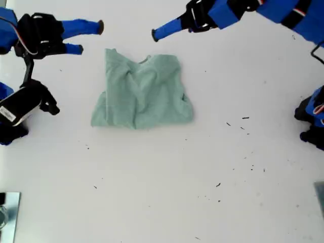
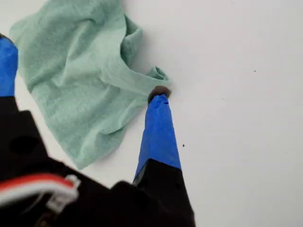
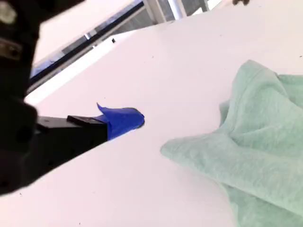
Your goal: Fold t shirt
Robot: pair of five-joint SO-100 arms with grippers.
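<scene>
Both grippers hold nothing: first gripper (image 2: 80, 90) spread wide over the t shirt's (image 1: 143, 92) edge, second gripper (image 1: 90, 37) parted, clear of cloth.

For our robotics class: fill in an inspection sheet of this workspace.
Surface: plain white table, flat.
Job's things: pale sage-green cloth t shirt, bunched and rumpled, not neatly folded.
Clutter: small dark specks scattered toward the exterior view's right.
Grippers: my first gripper has its jaws open, one blue tip at the shirt's edge; my second gripper is apart from the shirt, jaws unclear.
Cables: red and white wires on the first arm.
Surroundings: metal frames beyond the table edge.
</scene>
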